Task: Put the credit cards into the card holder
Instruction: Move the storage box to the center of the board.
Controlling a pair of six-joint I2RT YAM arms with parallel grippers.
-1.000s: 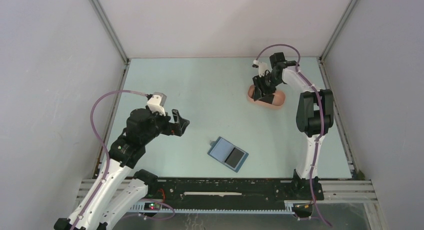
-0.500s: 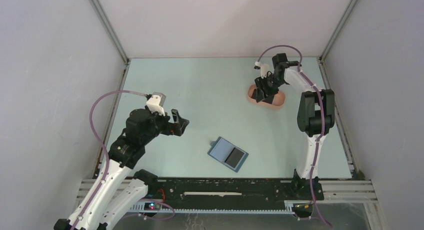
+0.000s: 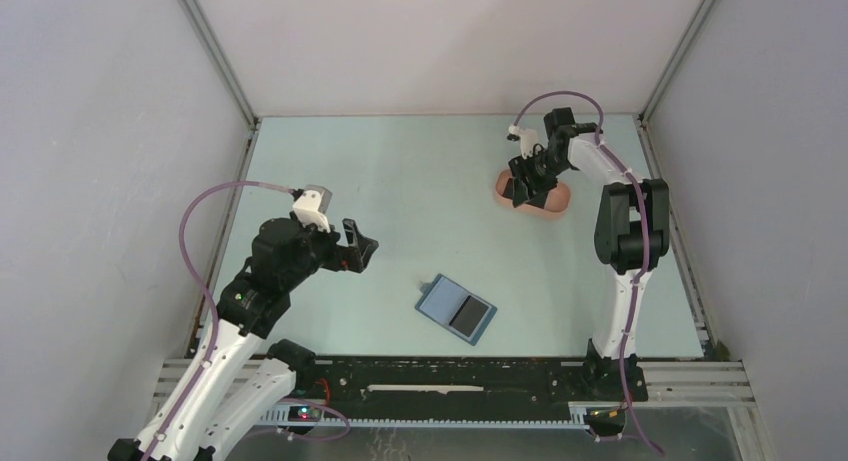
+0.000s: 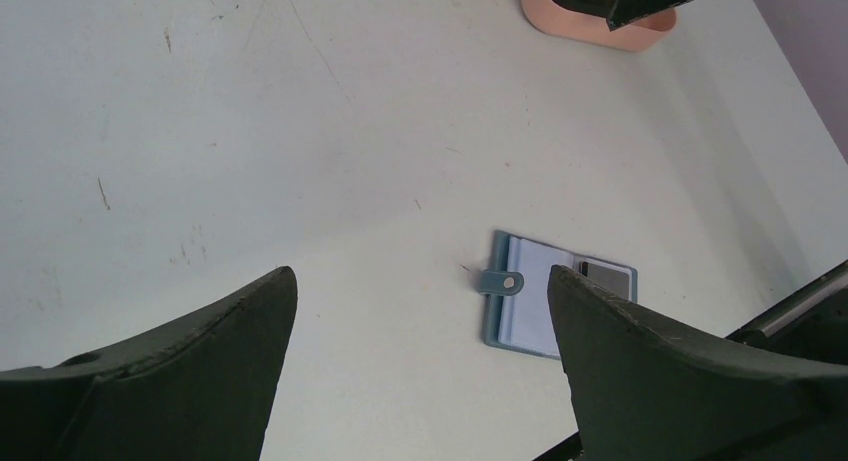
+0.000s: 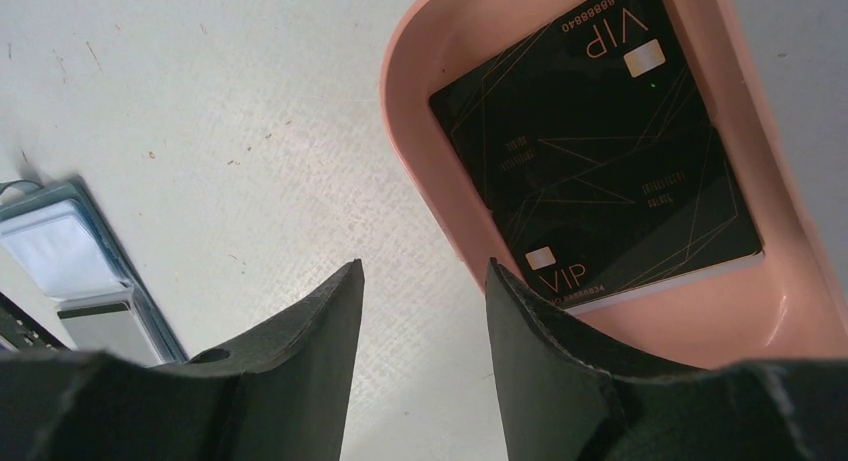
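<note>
- One pale, blue-green bench with a matt, lightly scuffed surface, enclosed by plain grey walls.
- Two white-and-black robot arms are mounted at its near edge, each ending in one two-fingered claw.
- One card holder lies open and flat on the bench near the front, between the two arms and well apart from both. It is a small dark-blue rectangle with a lighter blue inside and a short tab with a round snap on one edge.
- One grey card lies on the half of the holder away from the tab. Whether it sits in a pocket cannot be told.
- One peach-pink tray, smooth, oval and shallow-walled, stands far back on the right.
- Inside the tray lie at least two credit cards, glossy black rectangles with thin gold lines, small chips and the letters VIP. They overlap, one partly covering the other.
- The left claw hangs above the bench left of centre, its dark, rough-textured fingers spread wide with nothing between them.
- The right claw hovers over the tray's near rim, fingers partly apart, gripping nothing and not touching the cards.
</note>
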